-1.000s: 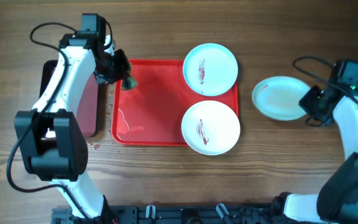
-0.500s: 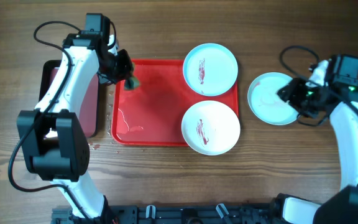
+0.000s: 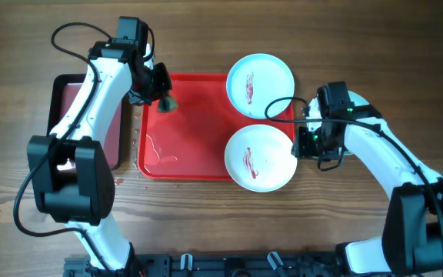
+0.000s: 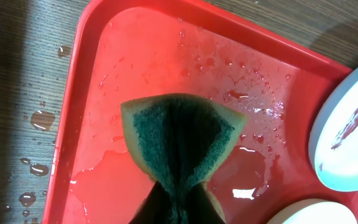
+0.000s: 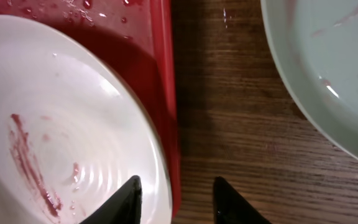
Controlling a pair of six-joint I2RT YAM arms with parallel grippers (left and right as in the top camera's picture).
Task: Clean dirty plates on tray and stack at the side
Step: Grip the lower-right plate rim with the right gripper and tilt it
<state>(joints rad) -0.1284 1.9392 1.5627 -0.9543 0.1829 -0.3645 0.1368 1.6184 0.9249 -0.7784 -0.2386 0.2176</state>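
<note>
At the right gripper (image 5: pixel 176 186): spread and empty. It has left the pale turquoise round plate (image 5: pixel 328 74) on the wooden table (image 5: pixel 229 124) and come to the rim of the smeared white round plate (image 5: pixel 73 124).
On the flat red plastic tray (image 3: pixel 198 131): the white plate, plus a second smeared turquoise plate (image 3: pixel 260 85).
At the left gripper (image 3: pixel 158 92): clenched on a green-faced yellow sponge (image 4: pixel 179 134) above the wet tray.
Meaning: one plate seems finished and set aside — the white one is likely next.

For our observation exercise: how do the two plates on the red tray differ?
The turquoise plate is pale blue-green, the white plate white. The turquoise plate lies at the tray's far rim, the white plate at its near rim. The right hand is at the white plate's rim, not the turquoise plate's. Both are round, similar-sized, red-smeared at centre.
</note>
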